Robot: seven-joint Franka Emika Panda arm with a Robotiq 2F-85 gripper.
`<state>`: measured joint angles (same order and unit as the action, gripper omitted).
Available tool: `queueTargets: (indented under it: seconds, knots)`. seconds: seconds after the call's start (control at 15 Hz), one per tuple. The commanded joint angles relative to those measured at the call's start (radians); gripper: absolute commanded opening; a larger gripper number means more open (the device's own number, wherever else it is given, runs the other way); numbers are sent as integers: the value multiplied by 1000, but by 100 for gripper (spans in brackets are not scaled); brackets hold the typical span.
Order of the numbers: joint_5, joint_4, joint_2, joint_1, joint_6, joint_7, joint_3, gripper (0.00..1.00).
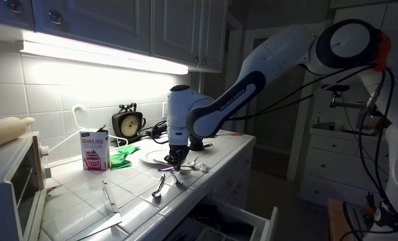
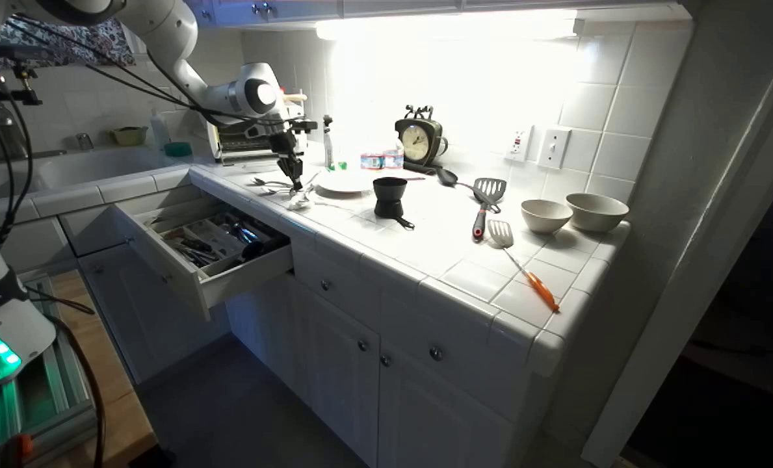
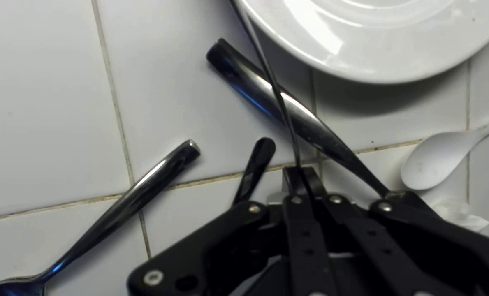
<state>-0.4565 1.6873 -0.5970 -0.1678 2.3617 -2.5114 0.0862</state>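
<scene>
My gripper [image 3: 304, 181] is shut on a thin metal utensil [image 3: 265, 63], seen edge-on and running up past the plate's rim; its kind is unclear. The gripper is low over the counter in both exterior views [image 1: 177, 167] [image 2: 296, 185]. Below the held utensil lies a shiny handle [image 3: 314, 127], its far end hidden by the gripper. A short dark handle [image 3: 254, 168] and a piece of metal cutlery [image 3: 145, 185] lie to the left. A white spoon [image 3: 431, 162] lies to the right. A white plate [image 3: 376, 72] sits above it. A metal spoon [image 1: 158, 189] lies nearer the oven.
An open drawer [image 2: 246, 286] with cutlery juts out below the counter edge. A sugar box [image 1: 95, 150], green bag [image 1: 121, 160] and clock [image 1: 129, 124] stand behind. A black cup [image 2: 389, 195], spatulas [image 2: 500, 233] and bowls [image 2: 545, 218] are farther along. Cabinets [image 1: 175, 30] hang above.
</scene>
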Motion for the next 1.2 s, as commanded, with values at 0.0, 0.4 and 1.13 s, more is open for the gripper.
queueTargets:
  seconds: [0.0, 0.4, 1.13]
  knots:
    - [-75, 24, -11, -28, 44, 71, -29, 1]
    - [-136, 33, -7, -48, 47, 125, -34, 1]
    - [-225, 47, -6, -73, 40, 266, -30, 1]
